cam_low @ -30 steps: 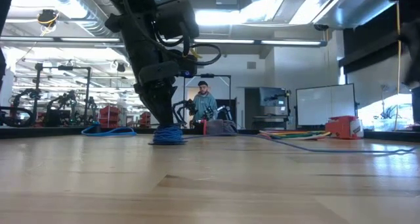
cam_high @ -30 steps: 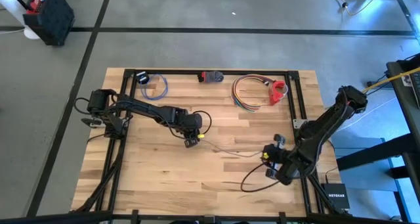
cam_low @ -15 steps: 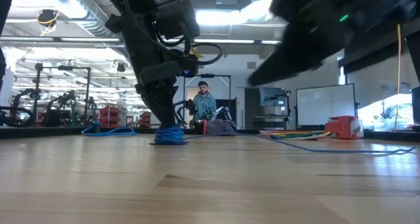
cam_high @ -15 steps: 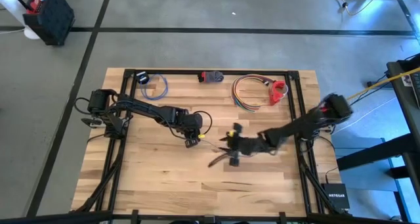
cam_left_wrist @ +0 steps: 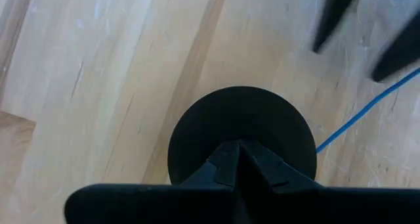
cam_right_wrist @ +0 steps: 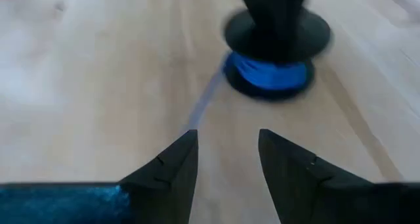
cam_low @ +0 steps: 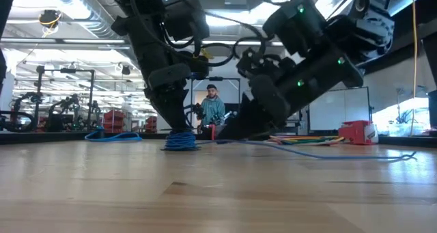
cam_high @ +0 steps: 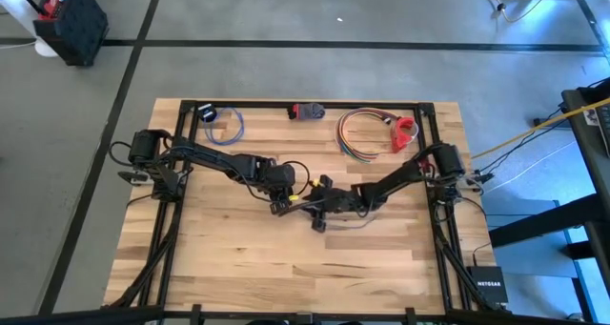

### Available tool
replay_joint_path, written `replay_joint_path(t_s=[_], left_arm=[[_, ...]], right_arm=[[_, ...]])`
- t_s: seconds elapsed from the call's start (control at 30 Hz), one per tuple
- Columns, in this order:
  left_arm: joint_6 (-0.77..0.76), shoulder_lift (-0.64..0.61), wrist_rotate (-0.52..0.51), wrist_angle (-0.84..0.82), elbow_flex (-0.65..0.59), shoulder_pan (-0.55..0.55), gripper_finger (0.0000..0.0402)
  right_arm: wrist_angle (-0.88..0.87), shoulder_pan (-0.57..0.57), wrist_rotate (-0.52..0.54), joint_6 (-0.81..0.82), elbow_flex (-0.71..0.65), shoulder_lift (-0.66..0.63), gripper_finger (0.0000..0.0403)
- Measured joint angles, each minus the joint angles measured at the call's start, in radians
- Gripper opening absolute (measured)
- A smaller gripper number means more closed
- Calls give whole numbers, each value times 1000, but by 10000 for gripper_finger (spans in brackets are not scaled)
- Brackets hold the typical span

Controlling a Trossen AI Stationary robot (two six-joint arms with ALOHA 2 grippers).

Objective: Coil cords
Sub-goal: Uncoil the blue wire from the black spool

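From overhead, both arms meet near the middle of the wooden table (cam_high: 219,258). The left gripper (cam_high: 279,203) sits over the coil; the right gripper (cam_high: 318,213) reaches in from the right, just beside it. That view hides the coil itself under the left arm.

The low view supplies what the overhead lacks: a small stack of blue cord (cam_low: 180,141) wound on the tabletop directly beneath the left gripper (cam_low: 179,124), with a loose strand trailing away to the right across the table. A person (cam_low: 213,108) stands in the room behind.

The left wrist view shows a black round disc (cam_left_wrist: 241,135) under the left gripper's fingertips, which are pressed together over it; whether they grip the disc or merely rest on it cannot be told. A blue strand (cam_left_wrist: 367,112) leaves the disc's edge.

The right wrist view shows the right gripper (cam_right_wrist: 226,152) with its fingers spread apart and nothing between them, facing the blue coil (cam_right_wrist: 269,76) capped by the disc. The strand runs from the coil toward the gap between the fingers, near but apart.

At the table's far edge lie a multicoloured cable loop (cam_high: 360,134) with a red piece (cam_high: 405,132), and a small blue cord (cam_high: 229,127). No containers stand on the table.
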Motion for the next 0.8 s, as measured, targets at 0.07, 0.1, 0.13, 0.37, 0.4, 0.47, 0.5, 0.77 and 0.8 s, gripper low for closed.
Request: replay_joint_path(t_s=[0.07, 0.1, 0.13, 0.37, 0.4, 0.47, 0.5, 0.77, 0.8], left_arm=[[3, 0, 0, 3, 0, 0, 4], [3, 0, 0, 6, 0, 0, 4], [3, 0, 0, 7, 0, 0, 4], [3, 0, 0, 10, 0, 0, 4], [3, 0, 0, 10, 0, 0, 4], [3, 0, 0, 11, 0, 0, 4], [3, 0, 0, 11, 0, 0, 4], [3, 0, -1, 11, 0, 0, 4], [3, 0, 0, 12, 0, 0, 4]], right_arm=[[5, 2, -7, -11, 8, -1, 166], [-3, 2, -11, -22, 8, -6, 166], [-17, 2, -15, -24, 7, -13, 166], [-26, 2, -80, 39, 21, -48, 166], [-26, 3, -85, 55, 24, -38, 166], [-24, 12, -81, 60, 35, -11, 166], [-26, 16, -62, 60, 40, 6, 166], [-14, 23, 6, 53, 54, 66, 159], [-13, 22, 5, 53, 54, 66, 153]])
